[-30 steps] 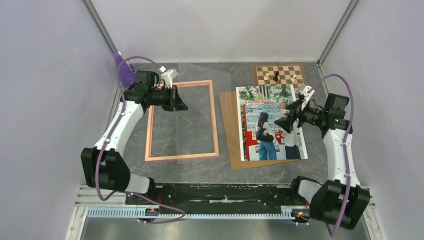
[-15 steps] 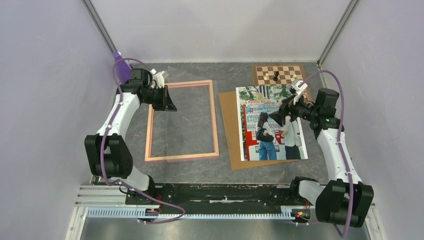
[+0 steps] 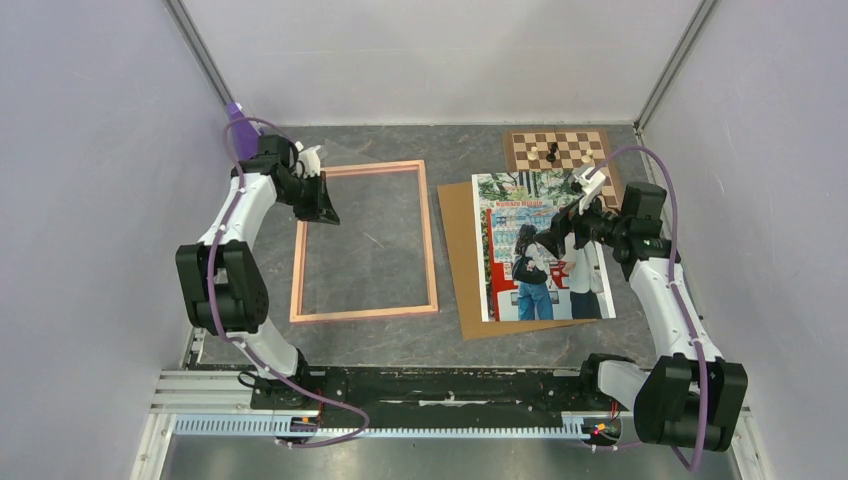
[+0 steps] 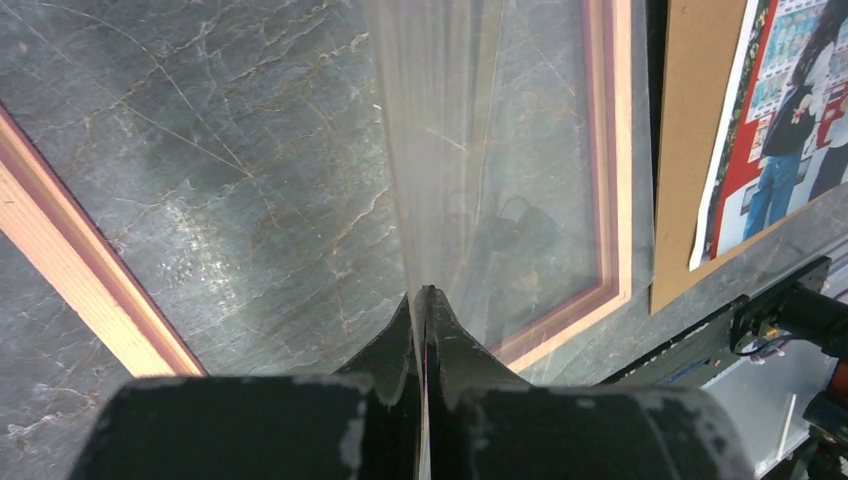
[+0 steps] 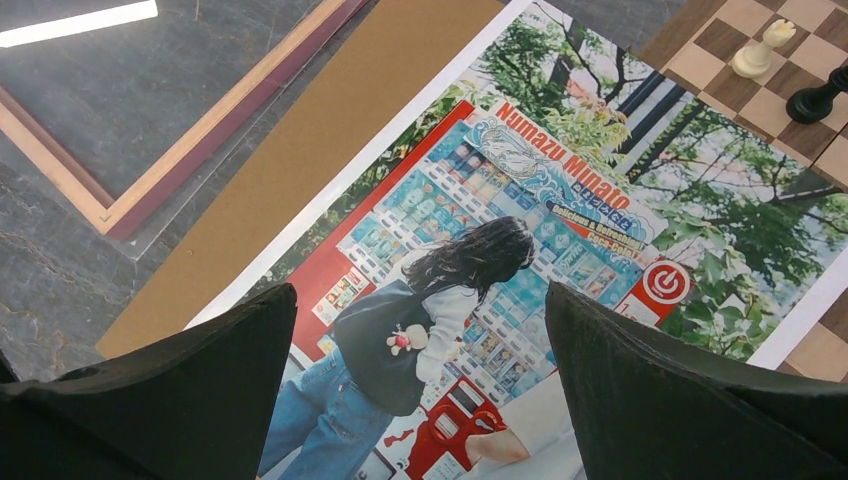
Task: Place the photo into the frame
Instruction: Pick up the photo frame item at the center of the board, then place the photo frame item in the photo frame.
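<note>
Versus a second ago: left arm has drawn back toward the far-left corner, elbow folded higher; left gripper (image 3: 324, 208) now sits over the far-left corner of the frame (image 3: 365, 313), having shifted left along it; right gripper (image 5: 417, 295) has sunk slightly over the photo (image 3: 508, 280).

Left pincer: fingers (image 4: 400, 345) pressed together on the edge of a clear sheet (image 4: 440, 150), which runs away from them across the frame; far rail visible through it.

Right pincer: jaws spread wide, hovering above the photo, gripping nothing; the woman's figure shows between the fingers.

Frame lies flat, left of centre; grey tabletop (image 3: 400, 345) shows through its opening. Photo lies face up on the brown backing board (image 3: 455, 250), right of the frame and apart from it; its far edge meets the chessboard (image 3: 578, 150), which carries two white pieces (image 5: 755, 50) and a black piece (image 5: 815, 100).

Surface: dark marbled grey; walls (image 3: 430, 60) pale lilac-grey, closing three sides.
</note>
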You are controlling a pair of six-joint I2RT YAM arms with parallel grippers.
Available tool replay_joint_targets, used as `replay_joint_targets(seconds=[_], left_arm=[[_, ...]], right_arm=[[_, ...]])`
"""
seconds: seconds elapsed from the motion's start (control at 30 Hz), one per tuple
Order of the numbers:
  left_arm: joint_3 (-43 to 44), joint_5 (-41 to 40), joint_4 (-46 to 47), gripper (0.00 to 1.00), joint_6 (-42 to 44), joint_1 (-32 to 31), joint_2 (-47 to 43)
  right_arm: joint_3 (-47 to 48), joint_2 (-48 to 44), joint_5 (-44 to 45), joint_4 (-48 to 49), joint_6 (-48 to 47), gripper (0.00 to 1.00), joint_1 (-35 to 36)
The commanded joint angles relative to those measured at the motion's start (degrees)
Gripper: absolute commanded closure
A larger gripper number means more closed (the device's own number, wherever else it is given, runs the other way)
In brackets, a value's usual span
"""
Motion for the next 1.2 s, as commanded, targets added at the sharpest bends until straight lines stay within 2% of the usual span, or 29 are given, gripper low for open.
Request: replay_joint_targets(seconds=[0.0,0.53,1.17], left_arm=[[3.37,-3.54,0.06,0.98,4.33,0.28,1.36],[8.01,-8.42,-1.99,0.98,7.58,0.42,6.49],[10.53,-8.87,-1.37,0.98,8.03,0.4,8.39]], right_arm=[[-0.28,0.39,0.93,2.05,0.36,0.02,0.65],[-1.07,1.1,1.74,1.91,-0.44,0.02,1.14],[-1.59,1.51,1.32,1.85,-0.64,0.02,1.24]])
